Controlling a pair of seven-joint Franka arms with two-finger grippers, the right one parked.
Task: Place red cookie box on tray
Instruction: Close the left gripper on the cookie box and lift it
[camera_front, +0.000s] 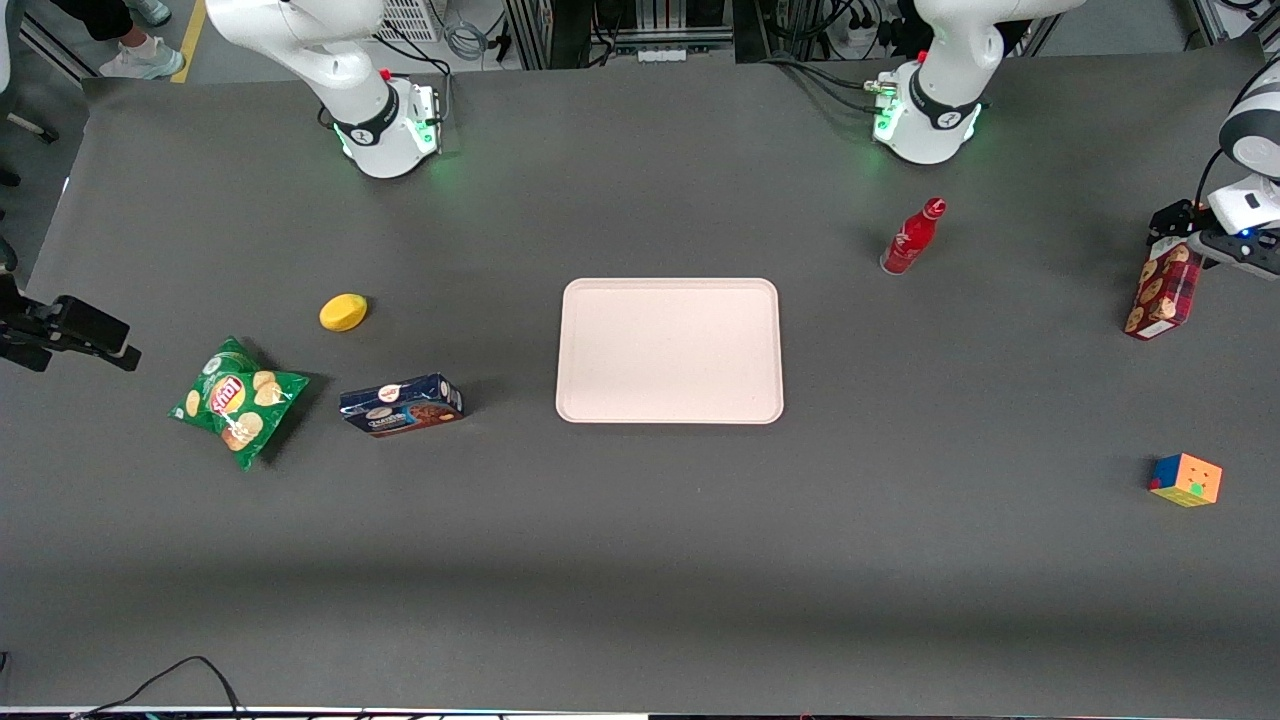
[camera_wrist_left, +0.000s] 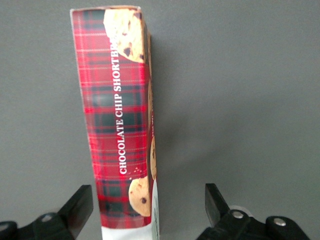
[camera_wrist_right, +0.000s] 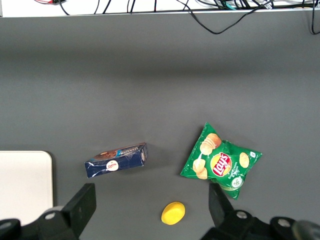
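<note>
Red cookie box (camera_wrist_left: 122, 125) between open gripper (camera_wrist_left: 150, 210) fingers, seemingly untouched; tray (camera_front: 669, 350) well apart.

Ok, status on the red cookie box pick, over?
Gripper open, straddling red cookie box at working arm's end. Box not gripped. Tray mid-table; red bottle stands near the path.

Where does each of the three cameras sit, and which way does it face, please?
Front: high over the table, looking down; both arm bases show.
Left wrist: on the working arm, facing the red cookie box between its open gripper.
Right wrist: on the parked arm, facing down; its fingers show.
Shared: front and left wrist show the box.
</note>
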